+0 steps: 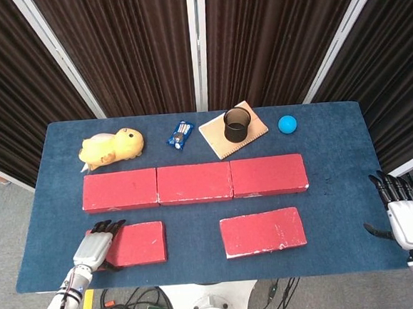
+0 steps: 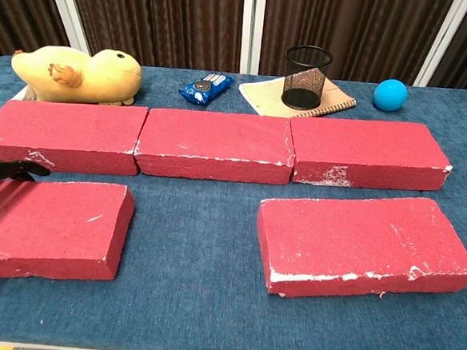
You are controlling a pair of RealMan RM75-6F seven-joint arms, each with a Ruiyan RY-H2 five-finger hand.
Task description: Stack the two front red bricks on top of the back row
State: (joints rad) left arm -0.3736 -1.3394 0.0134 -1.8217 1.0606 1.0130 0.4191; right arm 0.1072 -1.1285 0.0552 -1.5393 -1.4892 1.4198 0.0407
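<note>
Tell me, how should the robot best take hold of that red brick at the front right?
Probably across its two long edges, coming down from above. The front right brick lies flat with bare cloth before and behind it, and the gap to the back row leaves room for fingers. It sits slightly turned, so the hand should turn to match. The right hand, open at the table's edge, is nearest.

Five red bricks [image 1: 194,182] — one ball [image 1: 287,124] — one cup [image 1: 237,125].
</note>
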